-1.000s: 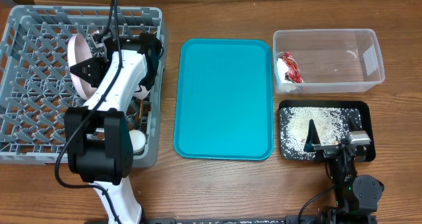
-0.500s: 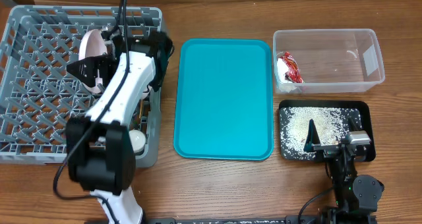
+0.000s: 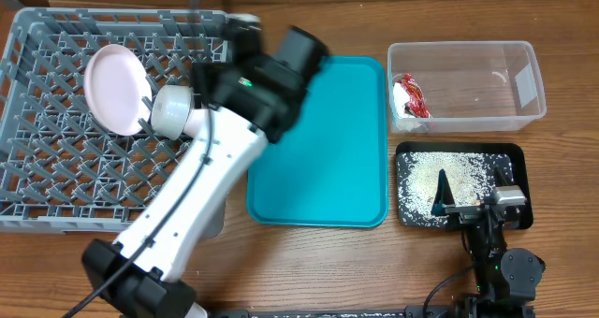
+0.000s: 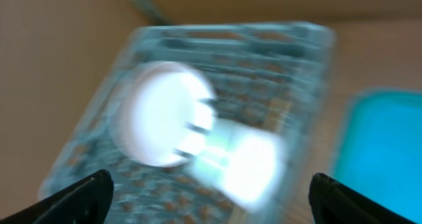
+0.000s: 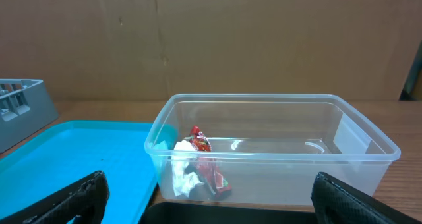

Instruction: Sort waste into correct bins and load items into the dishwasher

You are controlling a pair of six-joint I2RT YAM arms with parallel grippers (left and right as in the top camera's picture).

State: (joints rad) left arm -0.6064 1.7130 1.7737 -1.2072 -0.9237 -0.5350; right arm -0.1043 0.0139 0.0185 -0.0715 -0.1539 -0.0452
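The grey dishwasher rack (image 3: pixel 56 187) fills the left side. A pinkish-white round dish (image 3: pixel 117 89) stands on edge in it, with a white bowl (image 3: pixel 173 110) on its side next to it. Raised over the rack's right edge, my left arm (image 3: pixel 271 75) is blurred. In the blurred left wrist view, my left gripper (image 4: pixel 211 197) is open and empty above the dish (image 4: pixel 155 115) and bowl (image 4: pixel 247 161). The red-and-white wrapper (image 3: pixel 412 95) lies in the clear tub (image 3: pixel 505 65). White grains (image 3: pixel 430 173) cover the black tray (image 3: pixel 519 159). My right gripper (image 5: pixel 211 201) is open and empty, facing the tub (image 5: pixel 369 151).
A teal serving tray (image 3: pixel 346 168) lies bare between the rack and the bins, and its corner shows in the right wrist view (image 5: pixel 79 151). The right arm's base (image 3: pixel 501 262) sits at the table's front edge. A brown cardboard wall stands behind the tub.
My left gripper has opened and let go of the dish in the rack. The left arm has lifted and swung right toward the teal tray. The right arm has not moved.
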